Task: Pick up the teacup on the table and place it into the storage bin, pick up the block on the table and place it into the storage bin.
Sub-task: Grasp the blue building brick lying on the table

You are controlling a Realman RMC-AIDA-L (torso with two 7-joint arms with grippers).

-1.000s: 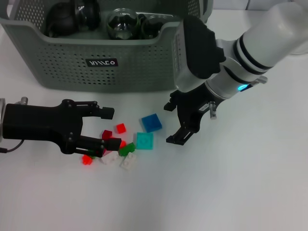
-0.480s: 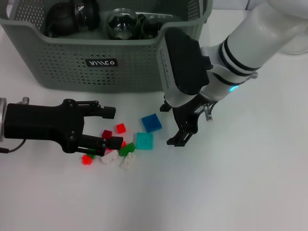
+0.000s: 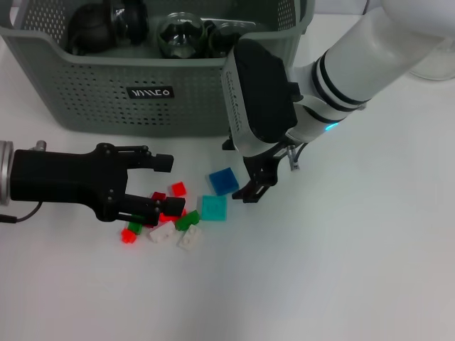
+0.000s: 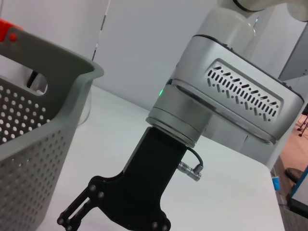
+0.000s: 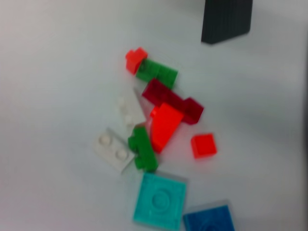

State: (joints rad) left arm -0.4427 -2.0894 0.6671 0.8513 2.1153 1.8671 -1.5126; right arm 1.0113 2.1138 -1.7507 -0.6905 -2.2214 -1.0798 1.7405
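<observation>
Left pincer [image 3: 162, 186] gapes open above the small bricks – right pincer [image 3: 249, 167], fingers apart, hangs beside the blue block [image 3: 223, 180].

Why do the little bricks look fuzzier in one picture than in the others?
Right wrist view: the blocks are soft, out of focus, with faint shadows on the white table. Head view: sharper; the storage bin shows crisp holes, and shiny dark cups inside it catch glare. Left wrist view: the right arm's casing is clear.

Surface: white table [image 3: 341, 270]
On it: storage bin [image 3: 92, 99], blue block [image 3: 223, 180], teal block [image 3: 212, 207], scattered small red, green, white blocks [image 3: 178, 227]
</observation>
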